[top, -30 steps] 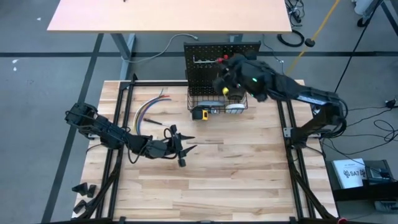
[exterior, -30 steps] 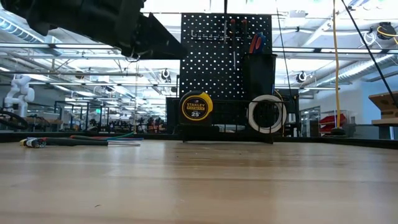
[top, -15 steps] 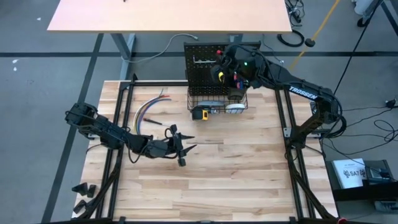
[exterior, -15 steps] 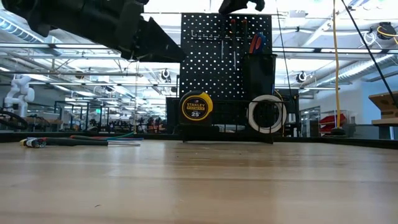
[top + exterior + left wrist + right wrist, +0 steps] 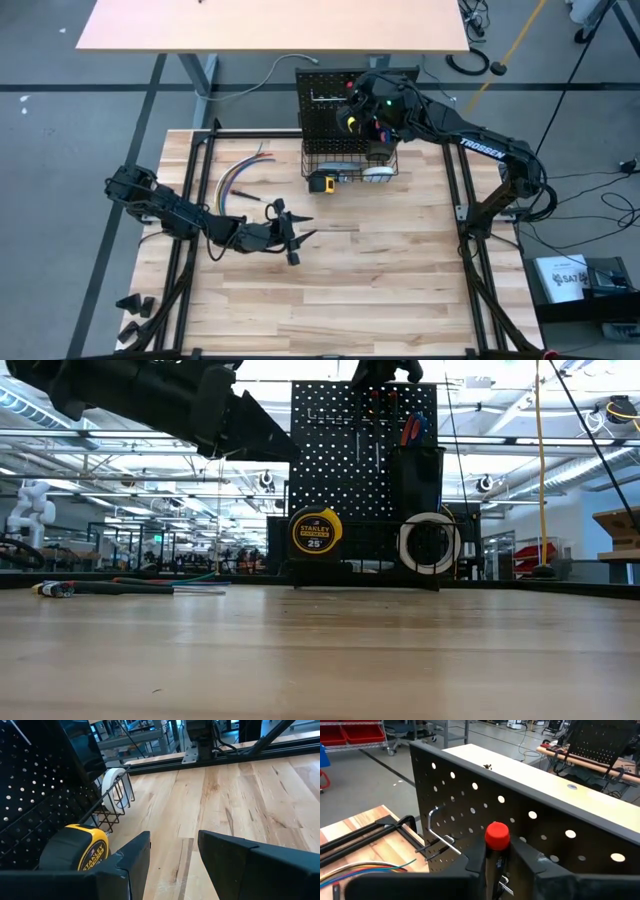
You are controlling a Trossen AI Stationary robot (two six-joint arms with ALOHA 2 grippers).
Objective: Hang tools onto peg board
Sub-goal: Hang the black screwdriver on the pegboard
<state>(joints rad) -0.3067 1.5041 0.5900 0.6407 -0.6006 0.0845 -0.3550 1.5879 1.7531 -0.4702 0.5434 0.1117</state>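
1. The right gripper (image 5: pixel 497 851) is up at the top of the peg board (image 5: pixel 327 100), at about twelve o'clock from the table's centre. Its two fingers are drawn in narrow around a red-capped screwdriver (image 5: pixel 497 836), pinching it just below the cap.
2. The screwdriver stands upright, close against the perforated face of the board, beside a silver hook (image 5: pixel 440 836) that sticks out of the holes.
3. The left gripper (image 5: pixel 291 238) hangs low over the table (image 5: pixel 400 270) at about nine o'clock from the centre. Its fingers are partly apart with nothing between them.
4. A yellow tape measure (image 5: pixel 316 532) sits at the foot of the peg board, touching the black wire basket (image 5: pixel 116 795), where a white roll (image 5: pixel 428 543) rests.
5. A black cup (image 5: pixel 417 465) on the board holds red and blue handles.
6. A bundle of coloured wires (image 5: pixel 240 175) lies on the table at about ten o'clock, well apart from the board.
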